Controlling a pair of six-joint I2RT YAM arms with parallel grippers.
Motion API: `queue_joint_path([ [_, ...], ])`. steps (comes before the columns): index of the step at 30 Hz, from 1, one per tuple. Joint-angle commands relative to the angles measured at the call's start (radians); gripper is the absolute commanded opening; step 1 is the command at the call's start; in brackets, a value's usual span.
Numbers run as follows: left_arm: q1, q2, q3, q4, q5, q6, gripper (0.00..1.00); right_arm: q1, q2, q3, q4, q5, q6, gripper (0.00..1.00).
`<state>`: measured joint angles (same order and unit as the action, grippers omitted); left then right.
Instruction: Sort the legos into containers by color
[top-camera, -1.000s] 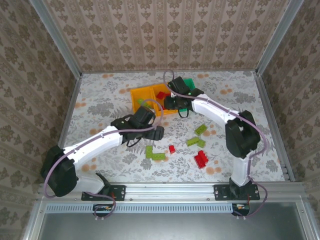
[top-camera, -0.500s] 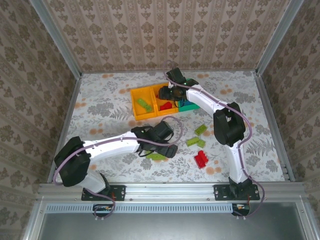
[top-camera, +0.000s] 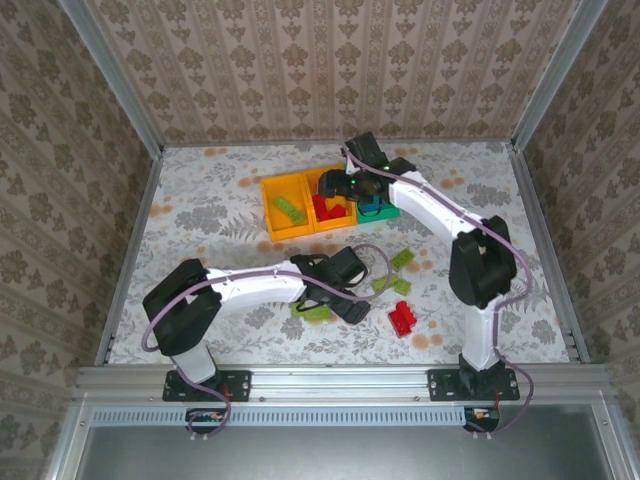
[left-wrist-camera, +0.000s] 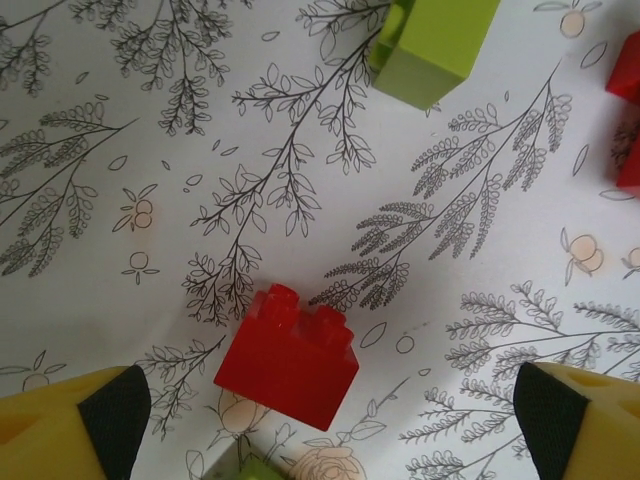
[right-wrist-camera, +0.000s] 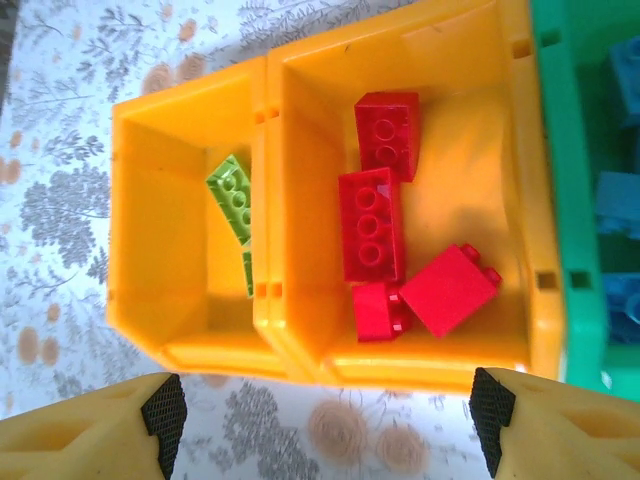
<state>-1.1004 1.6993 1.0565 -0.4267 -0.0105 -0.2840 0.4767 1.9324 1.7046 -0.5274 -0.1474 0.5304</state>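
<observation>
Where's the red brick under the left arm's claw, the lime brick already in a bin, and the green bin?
red brick (left-wrist-camera: 290, 360), left wrist view, middle of its body.
lime brick (right-wrist-camera: 233, 203), right wrist view, its hollow underside.
green bin (right-wrist-camera: 553, 150), right wrist view, its rim.

Lighting was bright, even and diffuse in all three views, with no glare on the desk (top-camera: 200, 220). Shadows were faint and soft-edged, and a thin one hugged the red brick (left-wrist-camera: 290, 355). The left wrist view was sharp at centre, while the left gripper's fingertips (left-wrist-camera: 60, 430) at its lower corners were slightly soft. The orange-yellow bin (right-wrist-camera: 400, 45) looked saturated but not blown out.
</observation>
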Motion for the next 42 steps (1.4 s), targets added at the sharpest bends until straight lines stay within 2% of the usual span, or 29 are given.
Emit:
queue_joint_path([
  [1,0.023,0.0,0.016,-0.01,0.029,0.134,0.94,-0.03,-0.112,-0.086,0.014,0.002,-0.001,0.78],
  [13,0.074,0.076,0.044,-0.059,0.163,0.395,0.86,-0.172,-0.376,-0.372,0.029,0.028,-0.009,0.78],
  [24,0.078,0.129,0.097,-0.081,0.131,0.47,0.79,-0.281,-0.585,-0.556,-0.003,0.054,-0.015,0.79],
  [30,0.08,0.149,0.104,-0.083,0.121,0.5,0.62,-0.282,-0.675,-0.709,-0.069,0.065,-0.015,0.79],
  [37,0.092,0.151,0.089,-0.061,0.143,0.489,0.3,-0.279,-0.829,-0.892,-0.088,0.045,0.005,0.77],
  [42,0.12,0.124,0.087,-0.036,0.142,0.462,0.24,-0.218,-0.907,-0.996,-0.107,0.015,0.017,0.74],
])
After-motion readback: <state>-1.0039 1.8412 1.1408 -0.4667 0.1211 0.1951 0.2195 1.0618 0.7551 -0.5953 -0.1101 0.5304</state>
